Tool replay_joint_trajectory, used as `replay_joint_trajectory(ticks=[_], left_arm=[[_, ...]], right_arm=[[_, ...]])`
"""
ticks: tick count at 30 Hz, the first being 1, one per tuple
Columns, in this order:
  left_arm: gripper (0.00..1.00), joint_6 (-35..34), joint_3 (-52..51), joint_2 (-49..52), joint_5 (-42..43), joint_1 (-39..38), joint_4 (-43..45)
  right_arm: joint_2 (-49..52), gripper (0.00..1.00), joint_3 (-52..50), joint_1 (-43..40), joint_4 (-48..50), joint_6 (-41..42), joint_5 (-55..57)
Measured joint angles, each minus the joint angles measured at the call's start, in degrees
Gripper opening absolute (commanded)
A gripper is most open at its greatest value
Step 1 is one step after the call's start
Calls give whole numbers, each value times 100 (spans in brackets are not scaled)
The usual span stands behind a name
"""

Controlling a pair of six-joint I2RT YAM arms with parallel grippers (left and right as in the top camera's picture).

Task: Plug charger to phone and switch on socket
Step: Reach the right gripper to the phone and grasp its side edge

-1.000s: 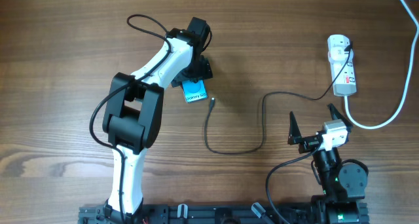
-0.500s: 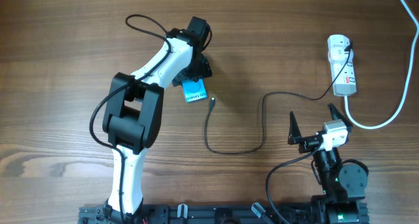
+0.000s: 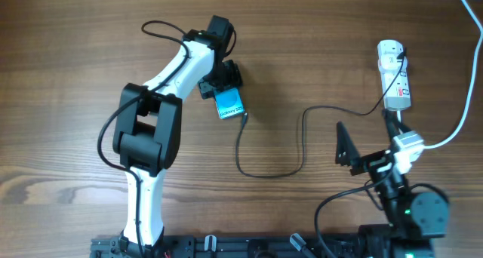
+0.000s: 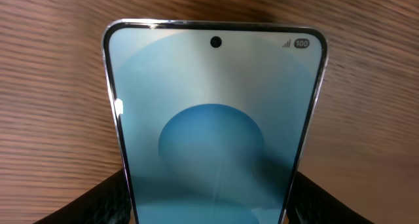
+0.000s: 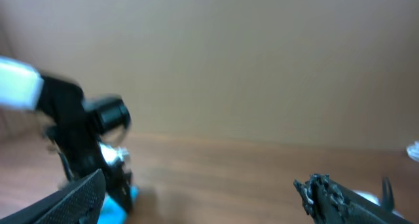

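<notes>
Left gripper [image 4: 209,209] pinches the phone [image 4: 213,119]; the phone's lower end is cut off. Right gripper [image 5: 200,183] is spread wide, and its wrist view is blurred.

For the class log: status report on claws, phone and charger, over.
Left claw shut on phone. Right claw open, empty. Charger tip beside phone, not plugged. No obstruction seen.

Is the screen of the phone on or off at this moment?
On. The phone shows a lit blue wallpaper, with signal bars and "100" at its top edge.
</notes>
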Motion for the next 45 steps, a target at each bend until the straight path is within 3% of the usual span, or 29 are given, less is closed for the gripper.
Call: replay_joint_trajectory(ticks=[5,9,12,15,18,24,28,40,42,45], left_arm=[[70,57,-2,2,896,223,15],[70,90,-15,35,1497,278,17],[70,114,-44,46,1766,278,-24],[70,173,-68,70,2052,278,-44],[70,199,-76,90,2229,278,-46],[70,229,-79,114,2402,278,-70],[70,264,-81,122,2516,278,-70],[71,514,-105,125,2769,273,-205],[71,557,-105,125,2789,273,-247],[71,614,-105,125,2822,273,-330]], right_arm=[[1679,100,2162,-2,-1307,96,-568],[3556,99,4546,-2,-3517,24,-1025],[4660,100,5678,0,-4601,-76,-1228],[5694,100,6358,-4,-4959,-55,-1440],[6284,86,6424,-11,-5265,4,-1856],[7213,82,6424,177,-5521,-81,-2496],[8024,73,6428,723,-5532,-243,-2603],[10065,75,6432,1598,-4966,-256,-2562],[10257,84,6432,1661,-4784,-254,-2531],[10480,86,6432,1683,-4507,-238,-2483]])
